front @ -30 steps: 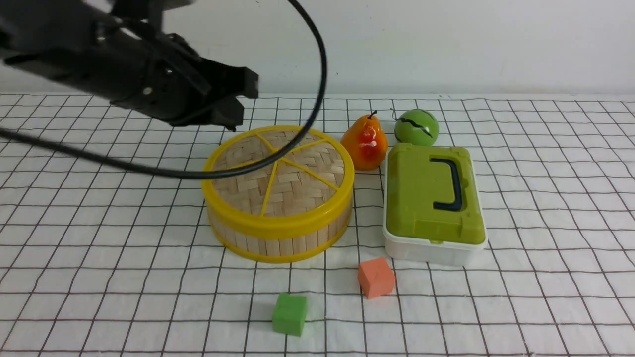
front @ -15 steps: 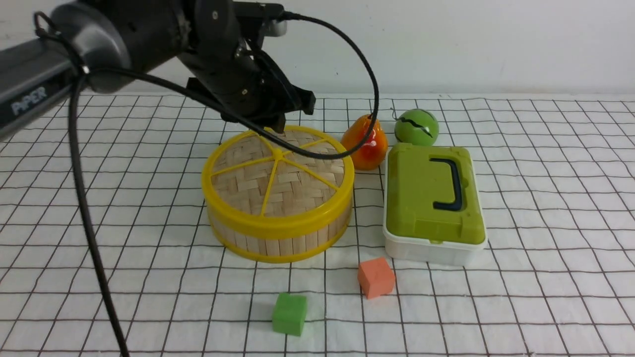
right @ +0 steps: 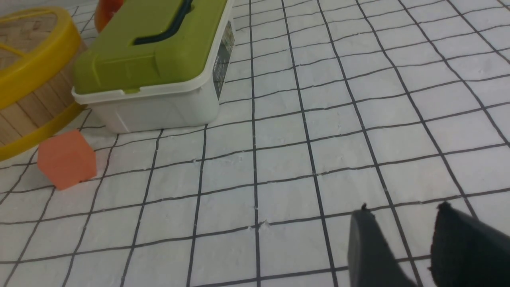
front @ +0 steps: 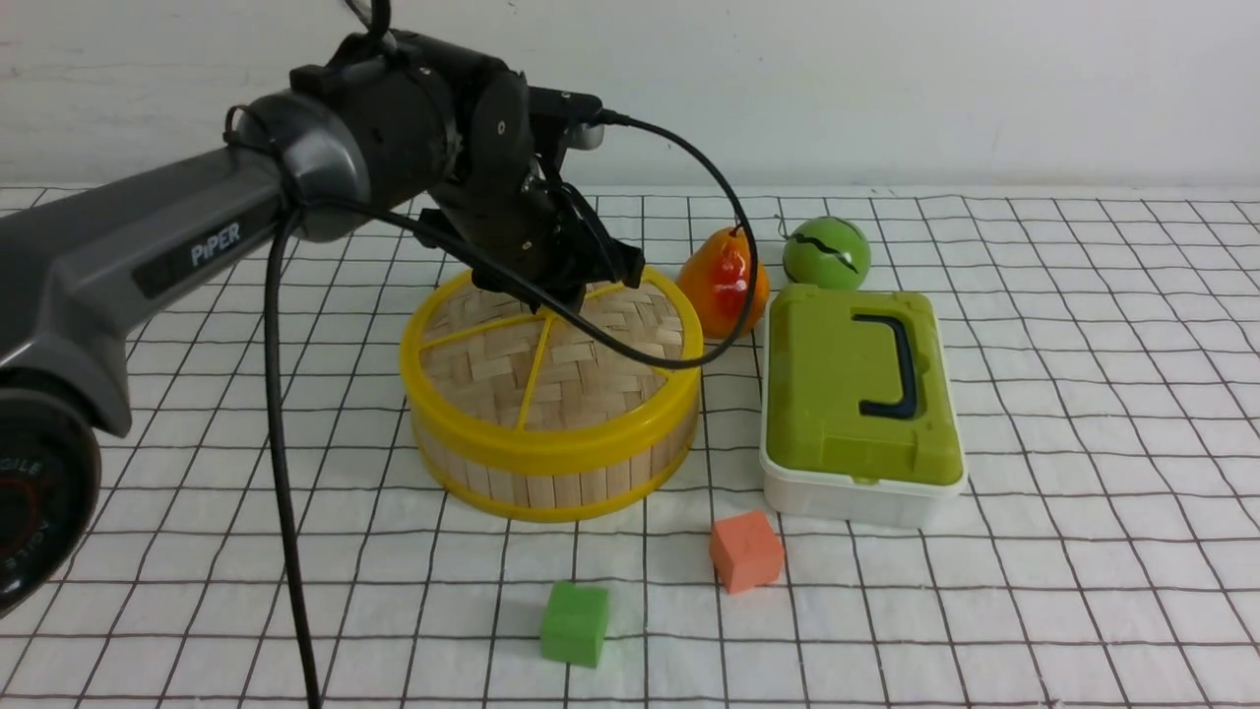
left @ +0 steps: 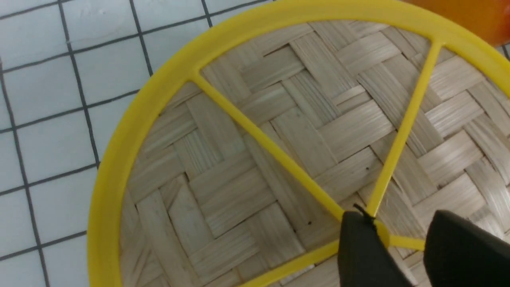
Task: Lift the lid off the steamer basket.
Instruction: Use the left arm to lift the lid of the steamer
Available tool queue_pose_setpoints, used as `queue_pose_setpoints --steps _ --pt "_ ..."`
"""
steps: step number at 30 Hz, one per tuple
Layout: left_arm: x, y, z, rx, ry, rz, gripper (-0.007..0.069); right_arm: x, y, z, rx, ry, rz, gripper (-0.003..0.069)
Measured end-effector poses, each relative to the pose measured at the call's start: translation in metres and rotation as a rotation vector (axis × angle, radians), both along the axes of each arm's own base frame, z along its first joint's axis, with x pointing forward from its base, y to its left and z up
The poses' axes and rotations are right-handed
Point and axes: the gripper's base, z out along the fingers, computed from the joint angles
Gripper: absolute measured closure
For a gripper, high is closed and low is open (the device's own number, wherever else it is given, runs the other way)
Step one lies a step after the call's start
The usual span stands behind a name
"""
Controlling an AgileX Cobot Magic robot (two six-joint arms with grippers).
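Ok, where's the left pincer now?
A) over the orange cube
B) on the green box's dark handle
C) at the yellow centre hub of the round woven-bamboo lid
C: in the left wrist view the left pincer straddles the yellow centre hub of the round woven-bamboo lid, its fingers apart.

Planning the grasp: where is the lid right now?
Front view: the lid sits on the steamer basket, just left of centre, under the left gripper, with the green-topped box to its right.
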Motion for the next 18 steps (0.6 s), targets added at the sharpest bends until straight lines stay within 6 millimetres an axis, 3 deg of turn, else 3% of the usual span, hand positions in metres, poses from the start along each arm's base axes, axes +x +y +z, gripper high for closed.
queue_pose_setpoints --steps 4,13,16,18 --pt "0.004 -0.001 -0.01 0.017 0.008 -0.001 0.045 0.0 0.0 0.0 0.0 0.0 0.0 0.0419" --pt "0.005 0.001 -0.008 0.018 -0.002 0.027 0.0518 0.0 0.0 0.0 0.0 0.0 0.0 0.0419" --pt "0.001 0.003 0.002 0.024 -0.012 0.031 0.0518 0.0 0.0 0.0 0.0 0.0 0.0 0.0419" --pt "-0.01 0.011 0.028 0.036 -0.045 0.036 0.0518 0.0 0.0 0.0 0.0 0.0 0.0 0.0419"
